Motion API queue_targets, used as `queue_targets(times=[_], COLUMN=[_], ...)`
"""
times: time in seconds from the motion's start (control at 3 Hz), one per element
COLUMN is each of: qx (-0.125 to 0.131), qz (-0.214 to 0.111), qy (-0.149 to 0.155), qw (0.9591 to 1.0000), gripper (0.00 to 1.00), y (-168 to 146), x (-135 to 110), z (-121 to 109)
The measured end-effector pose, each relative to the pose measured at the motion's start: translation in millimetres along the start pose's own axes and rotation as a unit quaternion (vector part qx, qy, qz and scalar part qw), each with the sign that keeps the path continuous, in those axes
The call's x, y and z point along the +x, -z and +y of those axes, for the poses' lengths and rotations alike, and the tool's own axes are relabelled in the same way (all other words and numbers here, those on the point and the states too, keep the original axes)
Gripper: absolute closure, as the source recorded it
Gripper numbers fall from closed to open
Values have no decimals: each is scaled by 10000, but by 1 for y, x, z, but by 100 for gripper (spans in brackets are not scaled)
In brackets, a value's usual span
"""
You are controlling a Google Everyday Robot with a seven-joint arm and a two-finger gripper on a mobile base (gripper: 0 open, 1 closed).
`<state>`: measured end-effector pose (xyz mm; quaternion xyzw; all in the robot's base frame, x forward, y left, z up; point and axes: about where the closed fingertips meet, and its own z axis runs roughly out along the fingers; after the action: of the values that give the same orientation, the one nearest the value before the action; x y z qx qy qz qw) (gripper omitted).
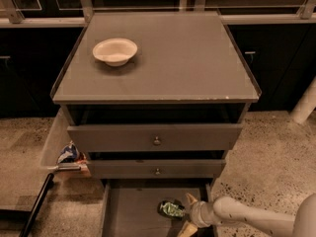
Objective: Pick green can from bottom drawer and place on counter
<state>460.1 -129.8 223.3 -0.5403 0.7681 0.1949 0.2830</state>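
Observation:
The green can (171,209) lies on its side on the floor of the pulled-out bottom drawer (133,211), right of its middle. My gripper (187,214) reaches in from the lower right, low over the drawer floor just right of the can. It is open, with one finger (190,199) behind the can's right end and the other toward the front; neither finger visibly presses the can. The counter (187,58) is the grey cabinet top above.
A white bowl (115,51) sits on the counter's back left. Two knobbed drawers (156,138) stand slightly open above the bottom one. A blue-and-white snack bag (69,154) lies left of the cabinet. A black bar (37,206) crosses the floor at lower left.

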Motion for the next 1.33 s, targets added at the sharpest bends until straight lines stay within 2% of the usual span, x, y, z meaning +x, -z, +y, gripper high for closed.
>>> queue_targets(times=[0.33,0.67,1.0,1.33], qx=[227,542,769,819], qz=[103,333,416,320], qy=[381,703,847,787], qw=[9990,9955,9926,9930], gripper=[0,0,0,0], y=[-24,-40,-49,-59], x=[8,15,19,25], z=[-10,-24,-40,-53])
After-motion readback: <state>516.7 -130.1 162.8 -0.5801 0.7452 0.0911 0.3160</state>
